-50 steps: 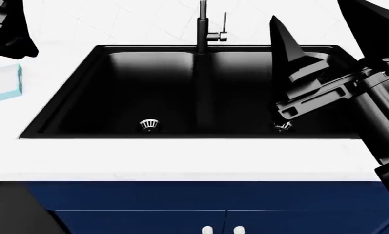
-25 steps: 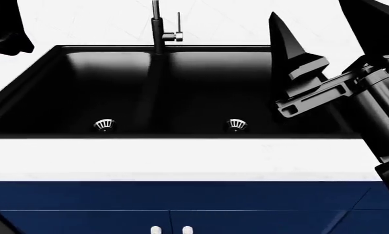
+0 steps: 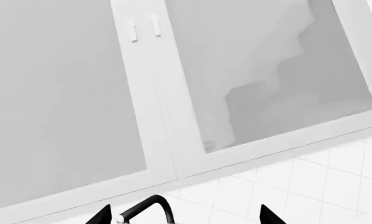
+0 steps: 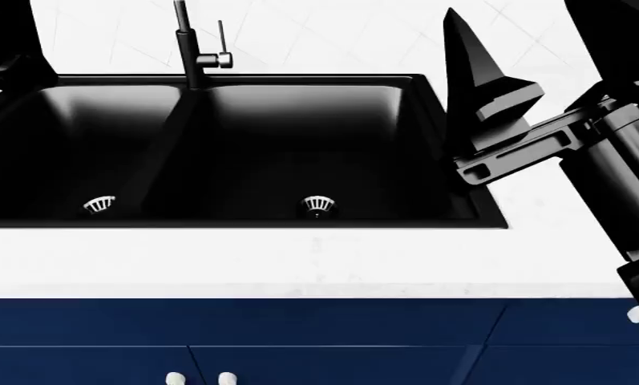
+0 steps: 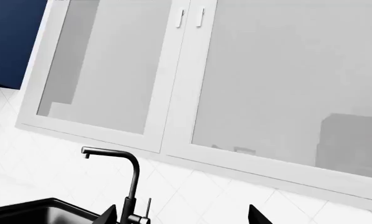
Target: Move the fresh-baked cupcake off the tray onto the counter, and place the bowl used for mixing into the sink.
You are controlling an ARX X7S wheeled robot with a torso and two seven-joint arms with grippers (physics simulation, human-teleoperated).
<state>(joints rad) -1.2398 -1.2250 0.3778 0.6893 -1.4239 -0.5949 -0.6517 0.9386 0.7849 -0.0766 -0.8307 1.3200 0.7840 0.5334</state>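
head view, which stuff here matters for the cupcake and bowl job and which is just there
Belongs to the job:
sink
counter
(cupcake, tray and bowl are not in view)

Just there:
tap
navy cabinets
wall cupboards

black tap [image 5: 131, 186] under white frosted-glass wall cabinets [image 5: 192, 79].

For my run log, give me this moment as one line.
sink empty | cupcake, bowl, tray: not in view | right gripper raised over sink's right edge, holding nothing | counter bare
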